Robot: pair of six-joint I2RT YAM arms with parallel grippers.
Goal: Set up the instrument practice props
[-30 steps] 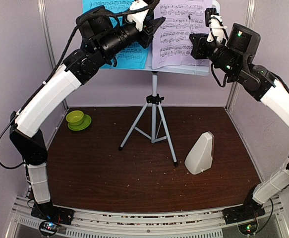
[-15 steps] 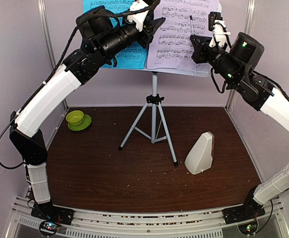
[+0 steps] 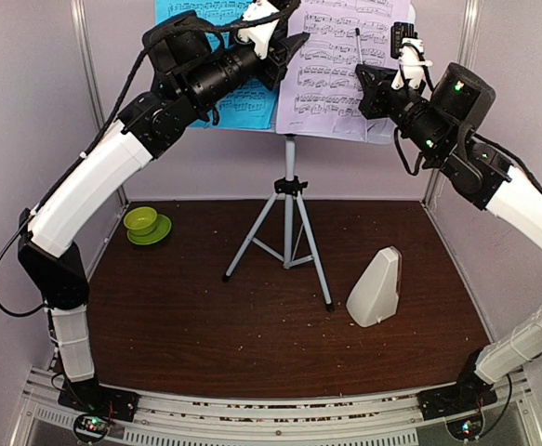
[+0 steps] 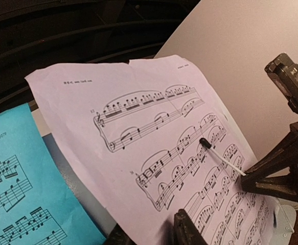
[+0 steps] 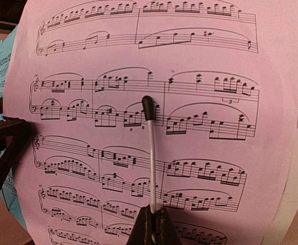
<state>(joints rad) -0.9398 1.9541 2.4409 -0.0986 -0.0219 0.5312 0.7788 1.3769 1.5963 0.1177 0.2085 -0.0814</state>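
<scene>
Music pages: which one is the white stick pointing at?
The lilac page, right of the cyan page; the stick has its black tip over its notes.

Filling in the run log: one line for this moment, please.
right end effector: shut on black-tipped stick, tip at lilac page | left end effector: at lilac page's left edge, grip unclear | metronome: on table
</scene>
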